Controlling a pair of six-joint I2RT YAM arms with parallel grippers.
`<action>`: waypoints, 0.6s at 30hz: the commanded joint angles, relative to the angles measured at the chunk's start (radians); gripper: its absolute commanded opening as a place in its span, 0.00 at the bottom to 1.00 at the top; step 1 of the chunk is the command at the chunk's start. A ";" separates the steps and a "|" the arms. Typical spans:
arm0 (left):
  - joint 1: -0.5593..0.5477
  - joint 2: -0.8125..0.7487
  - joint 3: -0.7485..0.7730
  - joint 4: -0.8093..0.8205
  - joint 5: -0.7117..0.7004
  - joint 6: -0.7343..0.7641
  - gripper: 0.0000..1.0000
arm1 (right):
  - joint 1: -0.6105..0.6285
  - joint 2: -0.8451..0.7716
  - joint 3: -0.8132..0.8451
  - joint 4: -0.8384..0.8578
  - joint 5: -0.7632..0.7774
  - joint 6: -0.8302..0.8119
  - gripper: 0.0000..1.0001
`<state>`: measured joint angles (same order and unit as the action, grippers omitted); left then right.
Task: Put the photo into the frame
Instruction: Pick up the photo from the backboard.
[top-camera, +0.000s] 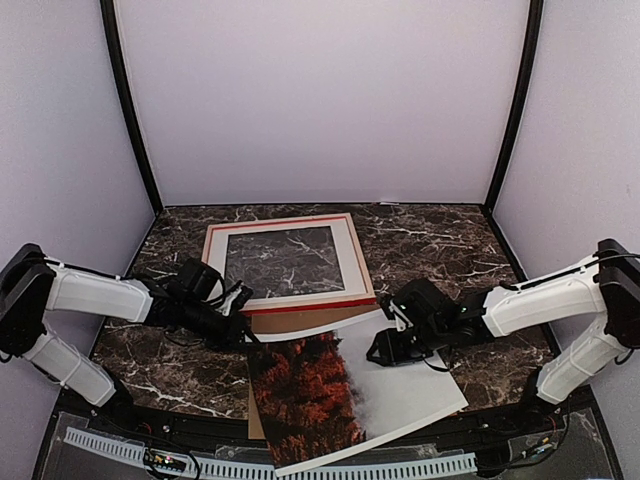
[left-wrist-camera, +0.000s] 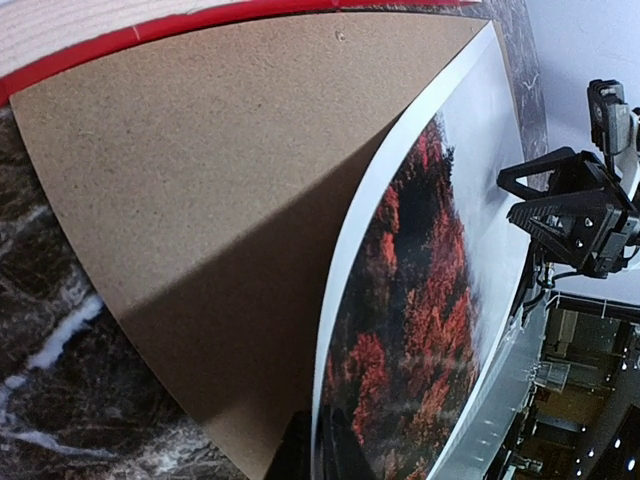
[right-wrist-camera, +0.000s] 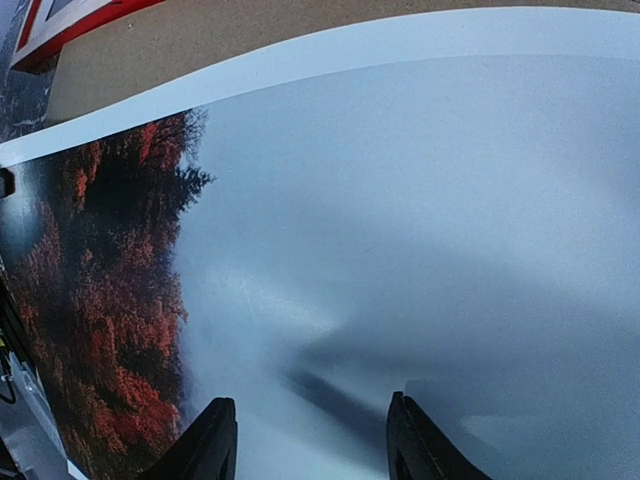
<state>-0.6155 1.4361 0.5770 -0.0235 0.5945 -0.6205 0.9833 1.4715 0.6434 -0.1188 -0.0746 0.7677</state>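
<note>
The photo (top-camera: 345, 395), red-orange trees fading into grey fog, lies at the near middle of the marble table. Its far-left edge is lifted and curled. My left gripper (top-camera: 243, 328) is at that corner, and the left wrist view shows it (left-wrist-camera: 318, 455) shut on the photo's (left-wrist-camera: 420, 300) white border. My right gripper (top-camera: 385, 350) hangs open just over the foggy part (right-wrist-camera: 420, 220), with dark fingers (right-wrist-camera: 210, 445) on either side and nothing between them. The frame (top-camera: 290, 262), pale with red rails, lies flat behind the photo, showing marble through its opening.
A brown backing board (top-camera: 300, 322) lies under the photo and pokes out at its far and left sides (left-wrist-camera: 200, 180). A white perforated rail (top-camera: 420, 468) runs along the table's near edge, which the photo's near corner reaches. Purple walls enclose the table.
</note>
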 joint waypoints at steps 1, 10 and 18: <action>-0.013 -0.026 0.030 -0.021 0.003 0.053 0.00 | 0.012 -0.044 0.010 -0.052 0.000 0.015 0.53; -0.013 -0.176 0.311 -0.286 -0.017 0.240 0.00 | -0.044 -0.227 0.142 -0.260 0.070 -0.035 0.62; -0.012 -0.228 0.651 -0.520 -0.265 0.385 0.00 | -0.172 -0.385 0.241 -0.397 0.115 -0.098 0.69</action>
<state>-0.6262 1.2381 1.0813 -0.3763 0.5041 -0.3412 0.8585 1.1370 0.8349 -0.4217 -0.0059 0.7155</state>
